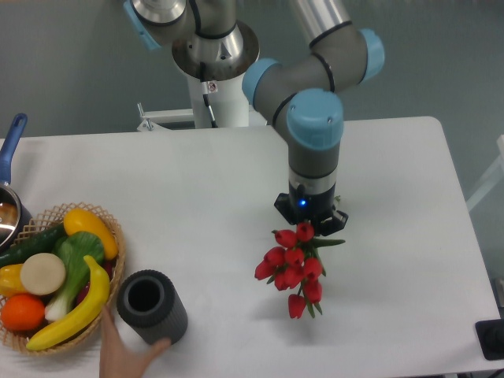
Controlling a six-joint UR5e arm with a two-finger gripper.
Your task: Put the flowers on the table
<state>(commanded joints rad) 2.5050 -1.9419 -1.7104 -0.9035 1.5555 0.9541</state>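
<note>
The flowers (293,269) are hanging over the right half of the table (197,181), nearer its front edge than its back, and a shadow on the white surface beside them suggests they are not lying on it yet, though I cannot tell whether the lowest buds are touching. Going from large to small: the arm (315,134) is reaching down from the back edge, its wrist pointing straight at the tabletop. The basket (114,236) of fruit and vegetables is sitting at the front left corner, with a pot (9,213) just behind it at the left edge. A dark cylinder (151,307) is standing just right of the basket, and a hand (126,354) is touching it from the front edge. The gripper (309,228) is sitting directly above the bunch, apparently pinching the stems, and the fingers are showing above the top bud, nearly closed.

Judging from this, the carrying is ending and the lowering is in hand. The next move is calling for a gentle descent until the buds are resting, then a release and a straight lift.
</note>
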